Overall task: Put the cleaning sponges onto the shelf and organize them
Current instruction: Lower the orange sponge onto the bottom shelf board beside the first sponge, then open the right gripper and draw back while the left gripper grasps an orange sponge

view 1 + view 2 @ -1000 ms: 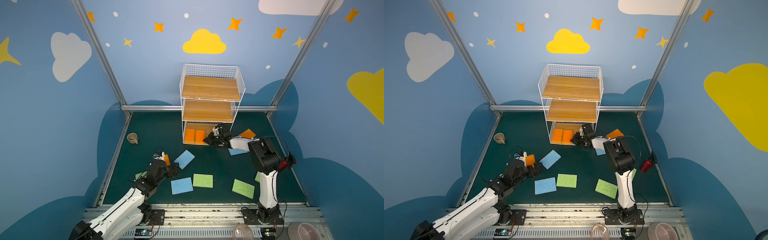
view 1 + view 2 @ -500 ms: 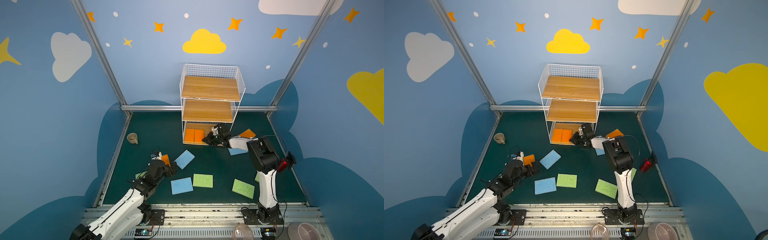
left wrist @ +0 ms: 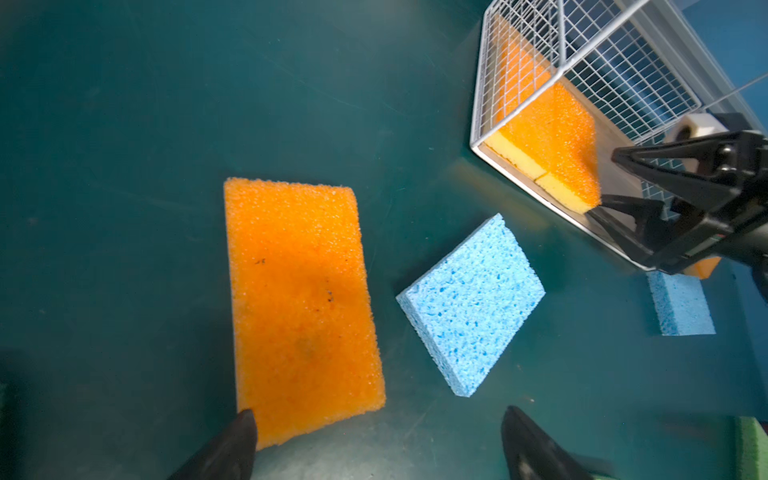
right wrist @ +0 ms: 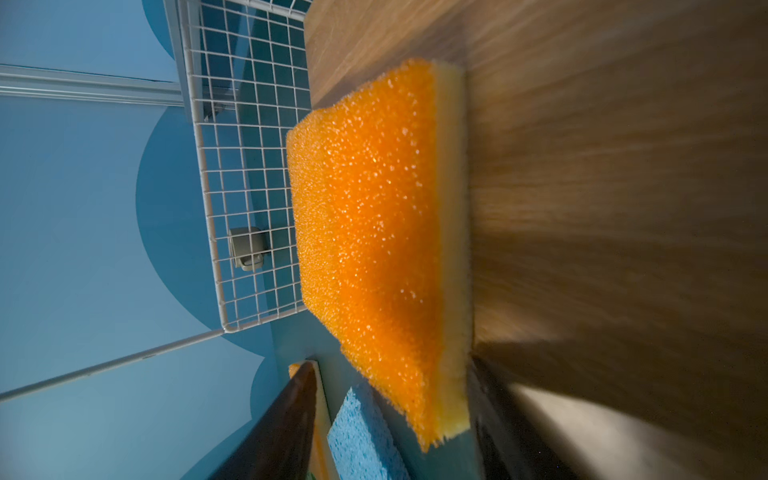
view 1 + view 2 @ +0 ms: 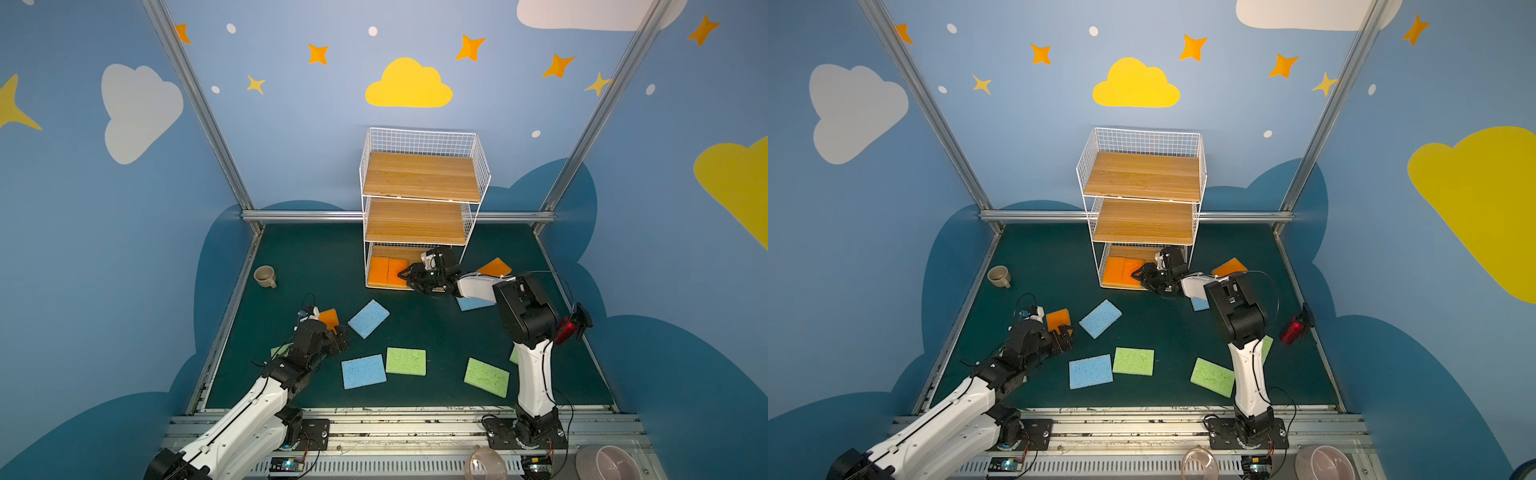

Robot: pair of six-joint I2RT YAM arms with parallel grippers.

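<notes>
The right gripper (image 5: 405, 280), shut a second before, was opened and emptied; its orange sponge (image 5: 397, 270) was left lying on the bottom board of the shelf (image 5: 415, 222), one placement judged done. The left gripper (image 3: 378, 415) was held wide open, empty, at a floor sponge (image 3: 299, 307)

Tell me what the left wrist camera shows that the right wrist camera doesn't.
Only the left wrist view: the right gripper seen from outside, open at the shelved sponges, and a far blue sponge partly behind it.
Only the right wrist view: a mug through the wire grid.
Both: the shelf, a shelved orange sponge on its bottom board, the near blue sponge, and the loose orange sponge, which is only a sliver in the right wrist view.
</notes>
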